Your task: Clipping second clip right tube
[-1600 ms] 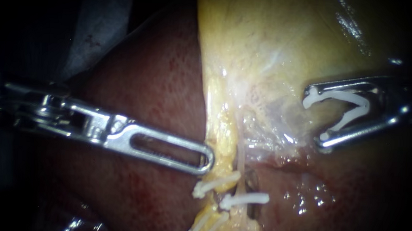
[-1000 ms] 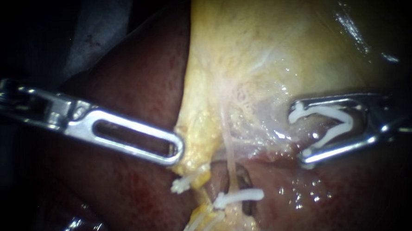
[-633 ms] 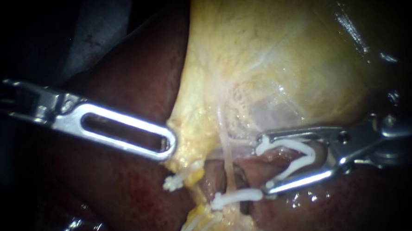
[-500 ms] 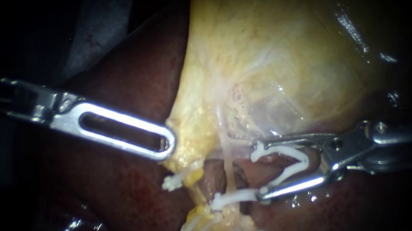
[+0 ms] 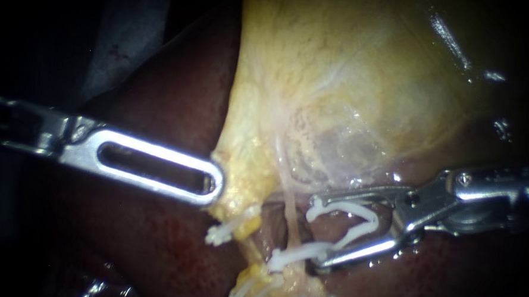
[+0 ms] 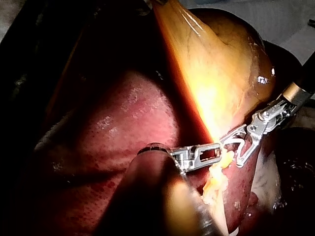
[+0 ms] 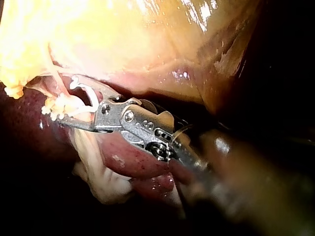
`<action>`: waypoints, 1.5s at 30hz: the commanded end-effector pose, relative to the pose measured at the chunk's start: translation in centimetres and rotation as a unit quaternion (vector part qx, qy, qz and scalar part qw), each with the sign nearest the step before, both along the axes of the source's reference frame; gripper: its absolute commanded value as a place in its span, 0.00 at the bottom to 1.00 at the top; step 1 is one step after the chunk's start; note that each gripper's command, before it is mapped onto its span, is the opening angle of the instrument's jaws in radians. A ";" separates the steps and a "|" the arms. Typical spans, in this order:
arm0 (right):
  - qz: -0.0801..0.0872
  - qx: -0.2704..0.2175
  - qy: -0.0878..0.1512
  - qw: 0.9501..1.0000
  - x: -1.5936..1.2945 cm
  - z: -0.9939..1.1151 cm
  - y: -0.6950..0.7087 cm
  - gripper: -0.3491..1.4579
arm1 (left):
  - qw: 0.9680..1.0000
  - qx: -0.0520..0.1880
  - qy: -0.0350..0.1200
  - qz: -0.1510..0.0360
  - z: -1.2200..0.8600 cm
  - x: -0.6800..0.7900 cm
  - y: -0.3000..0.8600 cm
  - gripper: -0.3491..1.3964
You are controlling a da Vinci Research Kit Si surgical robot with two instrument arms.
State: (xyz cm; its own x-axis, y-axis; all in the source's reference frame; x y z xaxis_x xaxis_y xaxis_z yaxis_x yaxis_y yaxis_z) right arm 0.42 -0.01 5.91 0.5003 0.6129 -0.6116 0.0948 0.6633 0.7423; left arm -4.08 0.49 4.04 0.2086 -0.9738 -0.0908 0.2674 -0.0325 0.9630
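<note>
Endoscope: left instrument (image 5: 214, 185) clenched on the gallbladder (image 5: 246, 165) edge. The right instrument (image 5: 319, 233) grasps 1 splayed clip (image 5: 356, 221), just right of the right tube (image 5: 289, 212). Left wrist: same grip. Right wrist: clip mouth beside the tube. Straddle it fully, clear of the set clip (image 5: 298, 254), then squeeze.

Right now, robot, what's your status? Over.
Left instrument jaws shut on gallbladder edge. Right instrument holds open clip beside right tube, not around it. Lower jaw touches fitted clip there.
</note>
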 end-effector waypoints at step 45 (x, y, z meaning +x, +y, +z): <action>0.028 0.110 -0.049 0.992 0.28 0.24 -0.01 0.04 | 1.000 -0.003 -0.001 0.000 -0.02 -0.01 -0.01 0.00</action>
State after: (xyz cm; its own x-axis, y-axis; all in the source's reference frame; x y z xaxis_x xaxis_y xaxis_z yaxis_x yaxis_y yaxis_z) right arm 0.69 -0.01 6.15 0.5113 0.7570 -0.4067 -0.0204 0.4838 0.8749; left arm -4.09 0.49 4.02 0.2085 -0.9744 -0.0845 0.2657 -0.0268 0.9637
